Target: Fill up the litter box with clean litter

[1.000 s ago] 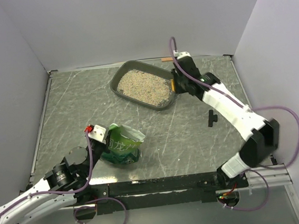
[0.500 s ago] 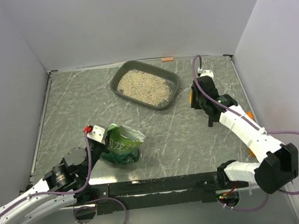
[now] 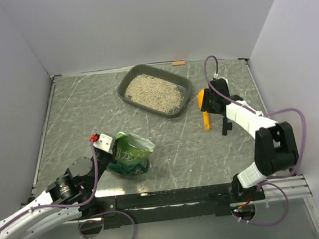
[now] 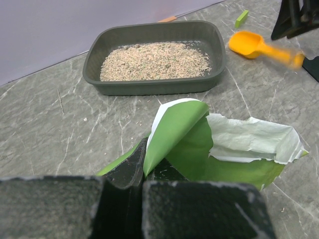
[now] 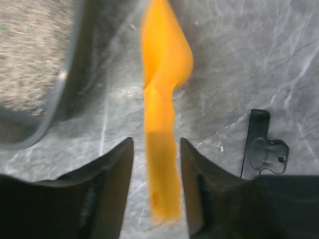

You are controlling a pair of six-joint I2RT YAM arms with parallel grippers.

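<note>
As litter (image 3: 152, 92) covers box (image 3: 185, 85) floor at table (image 3: 80, 121) back, fill looks near done. Right gripper (image 5: 155, 144) spread, scoop (image 3: 203, 108) loose below fingers (image 5: 112, 169), beside box. Left gripper (image 4: 143, 167) clamped on open bag (image 3: 130, 156) rim, well apart from box. Remaining: maybe top-up.

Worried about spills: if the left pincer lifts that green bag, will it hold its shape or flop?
Probably flop: the green bag has a creased, folded-over torn top. It looks slumped, so it is likely fairly light. Its smooth film might slip in the left pincer.
</note>
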